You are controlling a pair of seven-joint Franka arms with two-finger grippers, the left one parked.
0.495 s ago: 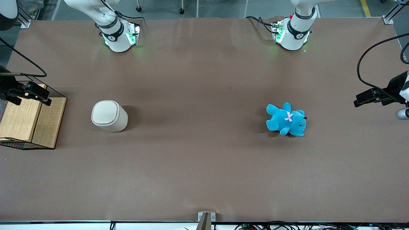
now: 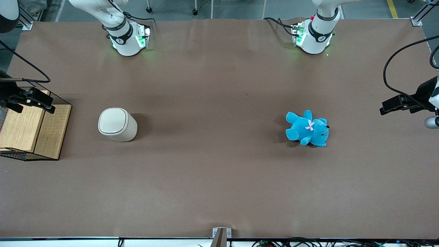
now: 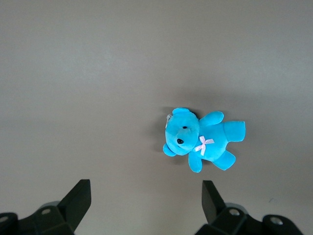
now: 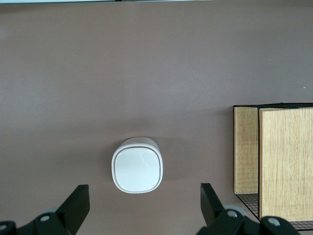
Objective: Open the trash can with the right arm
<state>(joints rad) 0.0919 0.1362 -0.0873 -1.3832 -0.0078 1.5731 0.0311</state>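
Observation:
The trash can (image 2: 116,124) is a small cream-white bin standing upright on the brown table, its flat lid shut. In the right wrist view the trash can (image 4: 137,164) is seen from straight above, lid closed. The right arm's gripper (image 2: 32,99) hangs in the air over the bare table beside the wood-and-mesh box, toward the working arm's end of the table, apart from the bin. The gripper (image 4: 144,190) is open wide with nothing between its dark fingers (image 4: 78,200).
A wood box in black wire mesh (image 2: 31,132) (image 4: 274,161) stands at the working arm's end of the table, beside the bin. A blue teddy (image 2: 307,128) (image 3: 200,139) lies toward the parked arm's end. Both arm bases (image 2: 128,39) stand at the table's edge farthest from the front camera.

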